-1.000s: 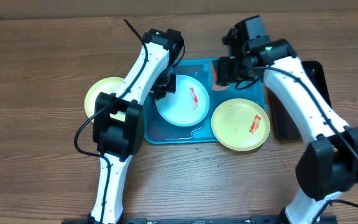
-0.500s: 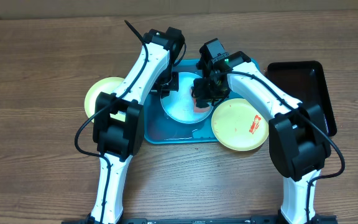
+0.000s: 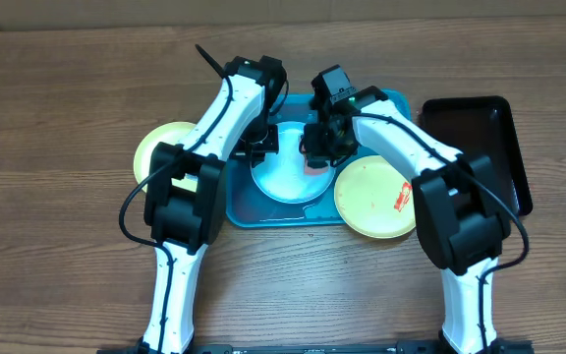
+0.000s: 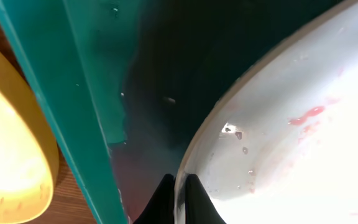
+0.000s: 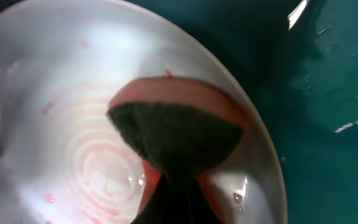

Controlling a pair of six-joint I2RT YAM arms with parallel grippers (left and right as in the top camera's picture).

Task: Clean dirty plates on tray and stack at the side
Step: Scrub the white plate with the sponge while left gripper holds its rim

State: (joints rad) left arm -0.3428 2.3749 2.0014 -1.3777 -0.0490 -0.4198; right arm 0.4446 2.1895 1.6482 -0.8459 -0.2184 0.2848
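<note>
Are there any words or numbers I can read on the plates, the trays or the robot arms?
None: no words, numbers or labels can be read on the light blue plate, the yellow plates, the teal tray, the black tray or the arms. The red marks are smears, not writing.

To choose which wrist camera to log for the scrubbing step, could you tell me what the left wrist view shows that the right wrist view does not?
Left wrist only: the left gripper shut on the rim of the light blue plate, the raised rim of the tray, and a yellow plate outside it on the wood. Right wrist only: the right gripper holding a sponge, dark side showing, against the plate. Both: the plate's surface with pink traces, and the teal tray floor.
</note>
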